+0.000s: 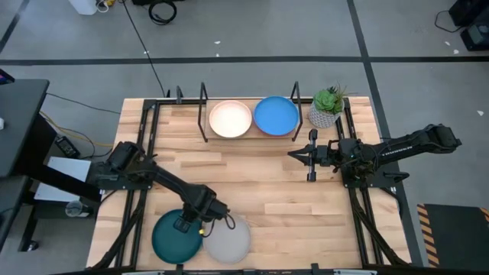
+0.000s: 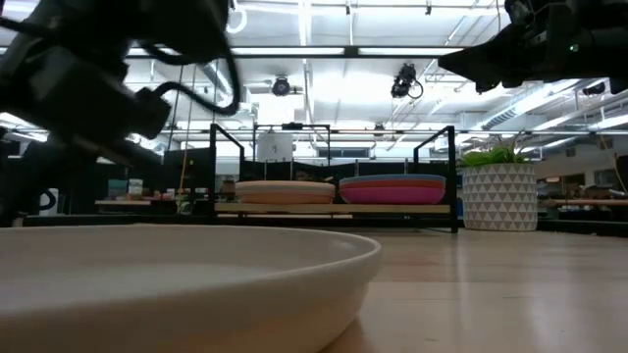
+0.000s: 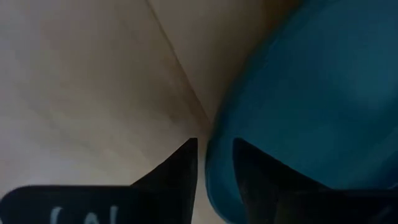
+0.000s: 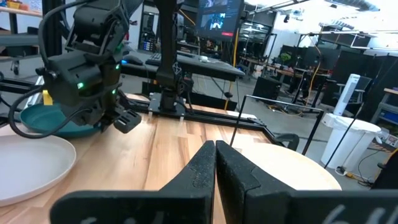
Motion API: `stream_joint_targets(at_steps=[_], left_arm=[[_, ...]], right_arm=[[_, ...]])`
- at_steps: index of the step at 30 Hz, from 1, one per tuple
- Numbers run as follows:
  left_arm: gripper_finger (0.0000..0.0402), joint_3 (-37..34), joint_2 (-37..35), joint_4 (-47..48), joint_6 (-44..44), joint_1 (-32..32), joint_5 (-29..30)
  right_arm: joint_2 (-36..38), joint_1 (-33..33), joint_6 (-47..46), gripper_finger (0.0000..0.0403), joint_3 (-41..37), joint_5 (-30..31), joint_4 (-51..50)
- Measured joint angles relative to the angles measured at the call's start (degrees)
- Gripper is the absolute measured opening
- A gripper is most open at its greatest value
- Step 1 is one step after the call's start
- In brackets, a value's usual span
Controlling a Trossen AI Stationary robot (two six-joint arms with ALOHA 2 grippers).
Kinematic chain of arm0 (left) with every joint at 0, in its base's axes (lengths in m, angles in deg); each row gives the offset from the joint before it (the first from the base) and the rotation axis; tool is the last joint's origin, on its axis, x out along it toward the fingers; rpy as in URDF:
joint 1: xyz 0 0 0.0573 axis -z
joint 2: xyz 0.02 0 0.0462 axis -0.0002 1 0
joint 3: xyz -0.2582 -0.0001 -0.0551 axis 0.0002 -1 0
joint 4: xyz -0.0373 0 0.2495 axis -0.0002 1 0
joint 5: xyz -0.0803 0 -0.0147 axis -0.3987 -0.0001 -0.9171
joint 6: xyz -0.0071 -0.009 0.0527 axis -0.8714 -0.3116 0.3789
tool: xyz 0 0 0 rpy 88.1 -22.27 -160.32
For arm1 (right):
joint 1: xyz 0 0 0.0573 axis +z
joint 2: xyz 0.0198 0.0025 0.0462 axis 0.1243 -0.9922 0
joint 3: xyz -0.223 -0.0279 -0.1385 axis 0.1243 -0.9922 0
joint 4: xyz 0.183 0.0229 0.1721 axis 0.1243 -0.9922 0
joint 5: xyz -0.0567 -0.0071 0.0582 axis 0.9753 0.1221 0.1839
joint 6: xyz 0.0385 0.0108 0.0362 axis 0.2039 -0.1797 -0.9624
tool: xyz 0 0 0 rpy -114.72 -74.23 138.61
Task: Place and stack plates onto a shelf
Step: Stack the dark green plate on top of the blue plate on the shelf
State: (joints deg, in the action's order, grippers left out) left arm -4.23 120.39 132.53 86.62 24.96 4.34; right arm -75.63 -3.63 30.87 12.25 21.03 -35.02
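The dark teal plate point(image 1: 172, 241) is at the table's near left, beside the light grey plate point(image 1: 229, 241), which fills the low view's foreground point(image 2: 177, 279). My left gripper point(image 3: 214, 155) is down at the teal plate's far rim, closing on it. The shelf point(image 1: 205, 114) stands at the far middle. It holds a cream-topped stack point(image 1: 230, 118) on the left and a bright-blue-topped stack point(image 1: 276, 115) on the right. The low view shows magenta and orange plates in the right stack point(image 2: 391, 189). My right gripper point(image 1: 294, 155) hangs shut and empty in front of the shelf. My left gripper is closing around the teal plate's far rim point(image 3: 217, 134) with one finger outside the rim and one inside the plate's hollow point(image 3: 255, 168). The fingers come from above, pointing down. The plate still lies on the table.
A green plant in a white patterned pot point(image 1: 327, 108) stands just right of the shelf. Bare wood lies between the shelf and the two near plates. Black frame rails run along the table's left and right sides.
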Motion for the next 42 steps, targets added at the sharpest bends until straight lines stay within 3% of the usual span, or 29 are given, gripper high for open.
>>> stream_joint_targets(at_steps=[4,9,16,20,27,31,33,37,42], left_arm=[[0.0082,-1.59,0.0,0.86,3.03,0.82,0.04],[0.0015,-1.6,0.0,2.91,6.09,0.95,-0.28],[0.0014,-0.23,-0.32,13.04,9.96,0.41,0.37],[0.0014,3.64,-1.97,18.76,10.05,-2.38,4.28],[0.0013,8.93,-8.8,11.85,3.79,-13.33,18.41],[0.0013,9.0,-11.36,3.21,0.5,-22.1,28.65],[0.0013,9.0,-11.41,-2.14,-2.21,-26.78,30.77],[0.0013,8.96,-11.4,-12.63,-6.24,-35.56,28.36],[0.0019,10.35,-11.34,-19.2,-14.05,-44.39,17.05]], right_arm=[[0.01,0.0,0.0,0.002,0.0,0.0,0.0],[0.0,0.0,0.0,0.002,0.0,0.0,0.02],[0.02,0.0,0.0,0.002,0.0,0.0,0.04],[0.01,0.0,0.0,0.002,0.0,0.0,0.15],[0.02,0.0,0.0,0.002,0.0,-0.01,0.48],[0.01,0.0,0.0,0.002,0.0,-0.01,0.45],[0.01,0.0,0.0,0.002,0.0,0.0,0.45],[0.0,0.0,0.0,0.002,0.0,0.0,0.39],[0.0,0.0,0.07,0.002,0.0,0.02,0.37]])
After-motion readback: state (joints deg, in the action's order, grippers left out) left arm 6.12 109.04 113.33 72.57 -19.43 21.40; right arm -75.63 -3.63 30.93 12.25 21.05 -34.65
